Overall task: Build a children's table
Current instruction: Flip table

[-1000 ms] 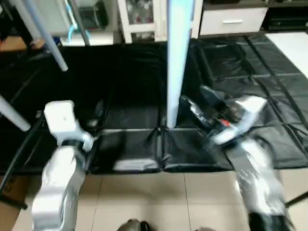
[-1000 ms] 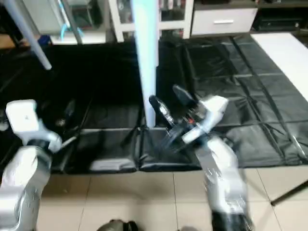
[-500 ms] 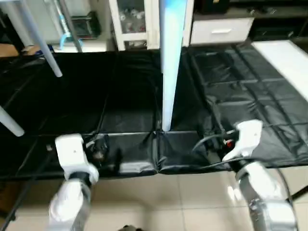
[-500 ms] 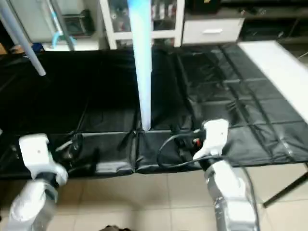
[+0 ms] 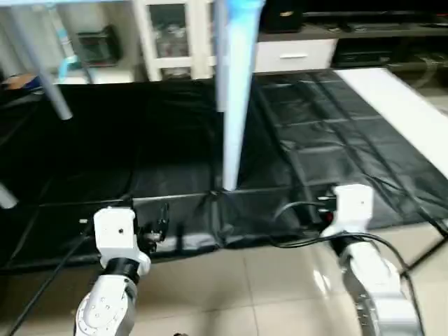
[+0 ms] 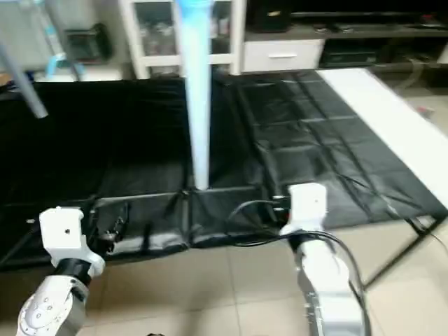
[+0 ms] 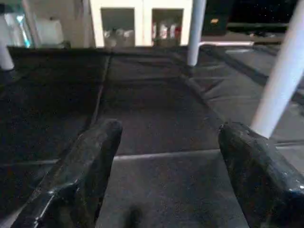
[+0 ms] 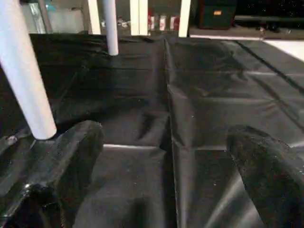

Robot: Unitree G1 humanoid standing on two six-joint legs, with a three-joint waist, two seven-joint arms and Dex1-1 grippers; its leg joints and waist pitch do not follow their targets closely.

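Both silver forearms reach forward over the black mat (image 5: pixel 168 147), left gripper (image 7: pixel 166 161) and right gripper (image 8: pixel 166 161) spread and empty; a white table leg (image 5: pixel 234 105) stands at 12 o'clock between them.

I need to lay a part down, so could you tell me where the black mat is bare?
Bare: the mat left of the near leg, and between that leg and the white board. Crowded: the front edge, by both tools.

Four white table legs (image 5: pixel 231 105), two hands (image 7: pixel 166 175), one black mat (image 5: pixel 161 147)
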